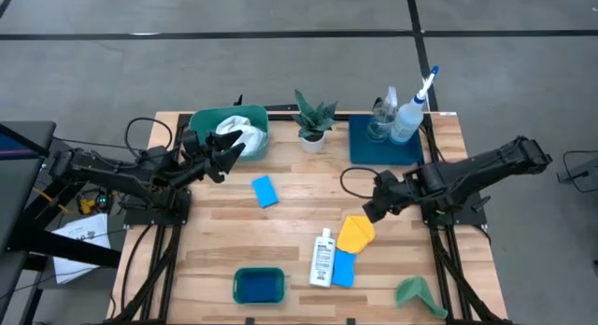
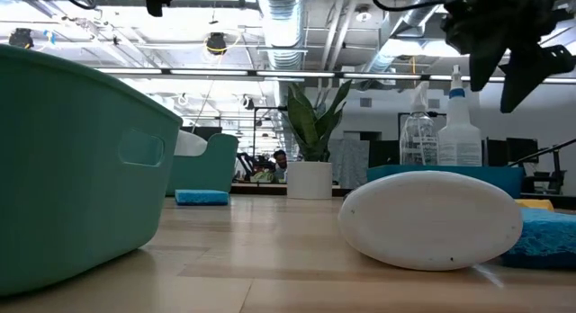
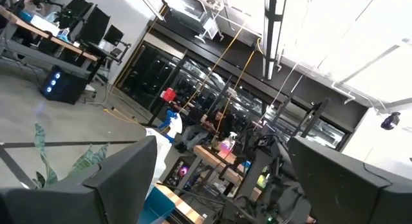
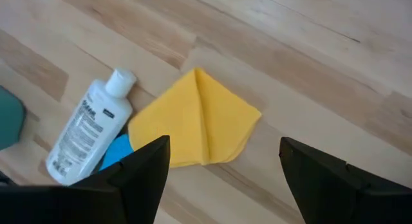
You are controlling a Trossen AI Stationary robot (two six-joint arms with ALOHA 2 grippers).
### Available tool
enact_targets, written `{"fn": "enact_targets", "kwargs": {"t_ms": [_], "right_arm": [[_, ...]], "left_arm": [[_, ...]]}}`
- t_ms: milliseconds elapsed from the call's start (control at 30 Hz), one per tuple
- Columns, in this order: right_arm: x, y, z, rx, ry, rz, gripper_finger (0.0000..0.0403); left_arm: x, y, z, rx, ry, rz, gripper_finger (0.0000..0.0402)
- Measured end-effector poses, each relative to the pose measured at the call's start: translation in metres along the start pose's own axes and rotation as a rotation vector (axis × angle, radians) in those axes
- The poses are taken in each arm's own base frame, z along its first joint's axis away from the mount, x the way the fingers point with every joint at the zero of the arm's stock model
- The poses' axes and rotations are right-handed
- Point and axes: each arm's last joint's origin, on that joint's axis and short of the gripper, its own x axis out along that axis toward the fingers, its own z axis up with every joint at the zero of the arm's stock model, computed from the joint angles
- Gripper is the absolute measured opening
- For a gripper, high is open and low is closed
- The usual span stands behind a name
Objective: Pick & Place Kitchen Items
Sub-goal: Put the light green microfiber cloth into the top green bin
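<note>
Near the front edge of the table [image 1: 215, 269], the small white bottle [image 1: 323, 258] lies on its side, its cap pointing toward the back. Part of a blue sponge [image 1: 344, 268] beside it is covered by the yellow cloth [image 1: 355, 233], a folded piece with one pointed corner. In the low view the bottle's base is in the foreground and hides part of what lies behind it.

A green cloth [image 1: 418, 293] sits at the front right corner, close to the table edge. A second blue sponge [image 1: 265, 190] lies alone on open wood near the middle, with free room on all sides. A white cloth [image 1: 238, 134] is bunched inside the green tub [image 1: 207, 122] at the back left. Two spray bottles [image 1: 400, 112] stand on the dark blue tray [image 1: 360, 149] at the back right; their lower parts overlap and are hard to separate.

The right gripper [image 1: 368, 214] hangs well above the table near the yellow cloth, fingers apart and empty. The left gripper [image 1: 224, 162] is beside the green tub, fingers apart, holding nothing.
</note>
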Motion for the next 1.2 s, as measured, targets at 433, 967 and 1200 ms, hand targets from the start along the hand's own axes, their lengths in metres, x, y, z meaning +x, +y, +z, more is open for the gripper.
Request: {"fn": "enact_targets", "kwargs": {"t_ms": [433,967,1200], "right_arm": [[0.000,-0.002,-0.031,0.079,0.158,-0.074,0.0281],[0.025,0.017,-0.134,0.179,0.413,-0.225,0.0281],[0.040,0.021,-0.174,0.187,0.537,-0.318,0.0281]], "left_arm": [[0.000,0.000,0.000,-0.003,-0.004,-0.001,0.0347],[0.000,0.000,0.000,-0.002,0.000,-0.006,0.0347],[0.001,0.000,0.000,0.014,0.016,-0.035,0.0347]]}}
